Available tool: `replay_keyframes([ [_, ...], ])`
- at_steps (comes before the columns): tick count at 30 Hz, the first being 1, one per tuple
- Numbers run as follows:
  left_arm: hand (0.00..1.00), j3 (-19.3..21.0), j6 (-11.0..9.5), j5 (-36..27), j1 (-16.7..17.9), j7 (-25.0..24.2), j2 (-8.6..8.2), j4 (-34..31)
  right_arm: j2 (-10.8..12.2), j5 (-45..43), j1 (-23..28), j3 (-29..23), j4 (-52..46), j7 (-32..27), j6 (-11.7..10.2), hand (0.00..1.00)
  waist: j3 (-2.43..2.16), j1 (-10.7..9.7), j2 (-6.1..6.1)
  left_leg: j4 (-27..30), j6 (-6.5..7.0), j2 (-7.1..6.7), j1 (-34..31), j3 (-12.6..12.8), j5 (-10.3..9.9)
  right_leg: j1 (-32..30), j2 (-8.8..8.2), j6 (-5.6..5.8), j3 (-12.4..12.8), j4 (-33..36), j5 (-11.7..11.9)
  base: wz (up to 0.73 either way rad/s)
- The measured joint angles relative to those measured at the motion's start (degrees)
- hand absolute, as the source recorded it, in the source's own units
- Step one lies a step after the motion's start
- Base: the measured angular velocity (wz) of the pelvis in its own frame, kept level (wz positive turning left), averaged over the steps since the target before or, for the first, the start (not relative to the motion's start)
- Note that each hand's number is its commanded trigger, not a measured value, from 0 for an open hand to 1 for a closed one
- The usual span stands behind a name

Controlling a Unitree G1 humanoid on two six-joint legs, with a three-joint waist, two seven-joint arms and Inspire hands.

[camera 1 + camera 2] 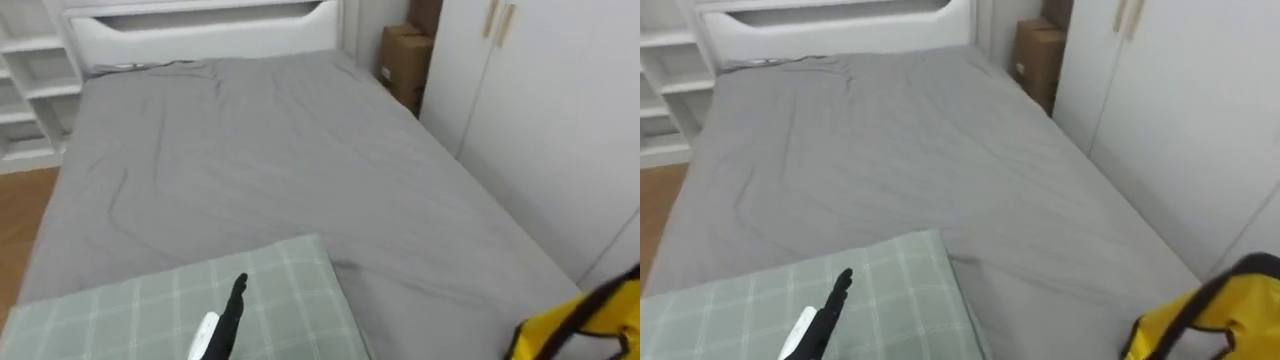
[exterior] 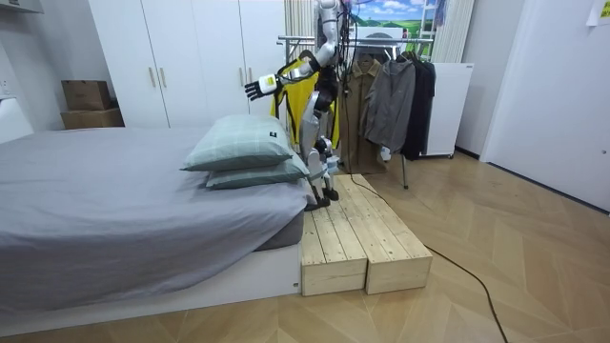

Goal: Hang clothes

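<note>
The yellow garment (image 1: 578, 322), trimmed in black, hangs at the robot's right side, off the bed (image 1: 250, 150) and close to the white wardrobe (image 1: 540, 120). The cloth covers the right hand, so I cannot tell how it grips, or whether the garment is simply draped over the arm. The left hand (image 1: 227, 320) reaches forward over the checked green pillow (image 1: 290, 290), its fingers straight and spread, holding nothing and not touching the pillow.

The robot stands on a wooden platform (image 2: 353, 238) at the corner of the bed, beside the two stacked pillows, and faces along the mattress towards the headboard. The clothes rack (image 2: 367, 40), with dark jackets (image 2: 393, 100) already on it, stands just behind its back.

By my reckoning the job is about halfway. The garment is up off the bed and carried, but nothing has been hung. What is left is to turn round to the rack, lift the garment to the rail and settle it there among the jackets.
</note>
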Motion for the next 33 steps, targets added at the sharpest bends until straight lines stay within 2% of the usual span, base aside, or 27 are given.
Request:
replay_keyframes([
  [1, 0.00, 0.07, 0.02, 0.00, 0.05, -0.04, 0.30, 0.33, 0.30, -0.89, 0.05, -0.10, 0.03, -0.35, 0.16, 0.00, -0.10, -0.51, -0.07, -0.20, 0.56, -1.52, -0.47, -3.01, -0.31, 1.17, -0.27, 1.08, -0.44, 0.83, -0.18, 1.26],
  [2, 0.00, 0.04, 0.20, 0.18, -0.39, -0.48, 0.44, 0.99, 0.45, -1.49, -0.03, -0.31, -0.05, -0.53, 0.13, 0.00, -0.20, -2.04, -0.06, -0.33, 1.24, -3.20, -0.97, -6.70, -0.52, 1.36, -0.43, 1.03, 4.58, 1.85, -0.14, 1.43],
  [3, 0.00, -0.08, 0.34, 0.15, -0.81, -0.85, 0.45, 1.43, 0.48, -1.54, 0.00, -0.65, 0.00, -0.58, 0.14, 0.00, -0.27, -2.70, -0.08, -0.46, 1.80, -4.08, -1.15, -8.37, -0.56, 0.93, -0.57, 0.94, 9.18, 3.01, -0.09, 1.56],
  [4, 0.00, -0.76, 0.55, 0.02, -1.24, -0.90, 0.52, 1.91, 0.48, -1.41, -0.07, -1.20, 0.00, -0.67, 0.17, 0.00, -0.26, -2.66, -0.25, -1.21, 2.57, -5.42, -0.69, -10.60, -0.31, -0.81, -0.93, 0.99, 17.27, 6.14, -0.10, 1.05],
  [6, 0.00, -1.90, 0.95, -0.16, -0.75, -0.78, 1.04, 2.46, 0.50, -0.81, -0.23, -0.95, -0.08, -0.80, 0.09, 0.00, -0.30, -1.90, -0.39, -2.59, 2.82, -6.61, 0.30, -13.11, 0.04, -2.37, -0.81, 1.90, 24.34, 6.86, -0.58, 0.78],
  [7, 0.00, -2.38, 1.12, -0.21, -0.40, -0.70, 1.89, 3.04, 0.67, -0.78, -0.48, -0.75, -0.10, -1.51, 0.04, 0.00, -0.28, -0.95, -0.61, -3.30, 2.88, -6.74, 0.93, -13.58, 0.26, -3.66, -0.98, 2.78, 26.92, 5.10, 0.18, 0.73],
  [8, 0.00, -2.30, 1.33, -0.26, -0.37, -0.35, 2.60, 3.71, 0.84, -0.84, -1.08, -0.12, -0.11, -2.47, 0.05, 0.00, -0.05, -0.91, -0.93, -3.30, 2.74, -6.95, 1.00, -15.01, 0.37, -4.83, -0.89, 3.39, 27.98, 1.47, 2.78, 0.59],
  [9, 0.00, -2.22, 1.49, -0.20, -0.34, -0.23, 3.05, 3.78, 1.05, -0.85, -1.26, 0.12, -0.18, -2.84, 0.04, 0.00, -0.05, -0.92, -1.38, -3.35, 2.60, -7.37, 0.89, -15.85, 0.45, -5.54, -0.90, 3.54, 28.58, -0.47, 5.17, 0.83],
  [10, 0.00, -2.18, 1.86, -0.21, -0.34, 0.15, 3.44, 3.96, 1.49, -0.94, -1.00, 0.10, -0.35, -3.61, 0.05, 0.00, -0.07, -1.33, -1.77, -3.52, 2.29, -7.81, 0.73, -17.92, 0.58, -5.61, -0.54, 4.44, 29.58, -1.32, 7.01, 0.65],
  [11, 0.00, -1.90, 1.91, -0.02, -0.32, 0.73, 3.37, 3.95, 1.70, -1.33, -1.17, 0.10, -0.29, -3.97, 0.19, 0.00, -0.26, -0.54, -1.90, -4.53, 1.87, -7.85, 0.79, -18.69, 0.82, -5.04, 0.30, 4.36, 30.18, -2.70, 7.74, 0.52],
  [13, 0.00, -0.99, 1.91, 0.42, -0.36, 1.00, 3.37, 3.96, 1.78, -1.51, -2.36, 0.26, -0.39, -3.96, 0.15, 0.00, -0.18, 0.17, -2.03, -5.59, 1.27, -8.08, 0.61, -19.19, 1.28, -4.19, 0.92, 4.02, 30.40, -4.77, 8.26, 0.04],
  [14, 0.00, -0.98, 1.91, 0.65, -0.36, 1.19, 3.28, 3.96, 1.79, -1.59, -2.61, 0.28, -0.37, -4.00, 0.15, 0.00, -0.08, 0.27, -1.88, -5.54, 1.14, -8.05, 0.55, -19.32, 1.37, -3.93, 1.11, 3.98, 30.63, -5.23, 8.32, 0.06],
  [15, 0.00, -1.24, 1.91, 1.04, -0.23, 1.56, 3.03, 3.96, 1.79, -1.74, -2.81, 0.59, -0.36, -4.01, 0.15, 0.00, 0.27, 0.33, -1.34, -5.42, 1.02, -8.23, 0.65, -19.56, 1.43, -3.44, 1.41, 3.98, 30.94, -5.67, 8.31, 0.13],
  [16, 0.00, -1.81, 1.91, 1.01, -0.02, 1.69, 2.96, 3.95, 1.79, -1.79, -2.80, 1.84, -0.33, -3.96, 0.24, 0.00, 0.04, 0.32, -0.86, -5.72, 0.91, -8.25, 0.65, -19.79, 1.47, -3.27, 1.60, 4.04, 31.84, -6.19, 8.27, 0.16],
  [19, 0.00, -2.42, 1.90, 0.87, -0.03, 2.14, 2.77, 3.93, 1.98, -2.81, -3.12, 4.07, -0.38, -3.82, 0.26, 0.00, -0.14, 0.27, -0.15, -6.60, 0.42, -8.31, 0.81, -20.42, 1.79, -3.23, 1.88, 4.11, 33.13, -6.31, 8.08, 0.11],
  [24, 0.00, -2.44, 1.90, 0.92, 0.00, 3.49, 2.56, 3.49, 1.86, -3.32, -3.34, 4.69, -0.30, -3.09, 0.16, 0.00, -0.13, -0.16, -0.23, -7.57, 0.04, -8.52, 0.96, -20.58, 2.01, -2.47, 2.16, 4.11, 33.24, -7.96, 8.03, 0.05],
  [27, 0.00, -2.43, 1.90, 0.90, 0.00, 4.27, 2.61, 3.49, 1.85, -3.57, -3.34, 4.65, -0.47, -1.88, 0.11, 0.00, -0.08, -1.24, -0.19, -8.20, -0.05, -8.68, 1.42, -20.61, 2.07, -2.24, 2.19, 4.11, 34.75, -8.28, 8.03, -0.03],
  [33, 0.00, -1.94, 1.90, 0.48, 0.03, 4.93, 2.56, 3.50, 1.72, -2.39, -2.12, 4.46, -0.34, -1.88, 0.08, 0.00, -0.01, -1.77, -0.06, -9.21, -0.26, -8.80, 2.62, -20.67, 2.21, -1.31, 2.19, 4.11, 34.69, -9.03, 8.03, -0.02],
])
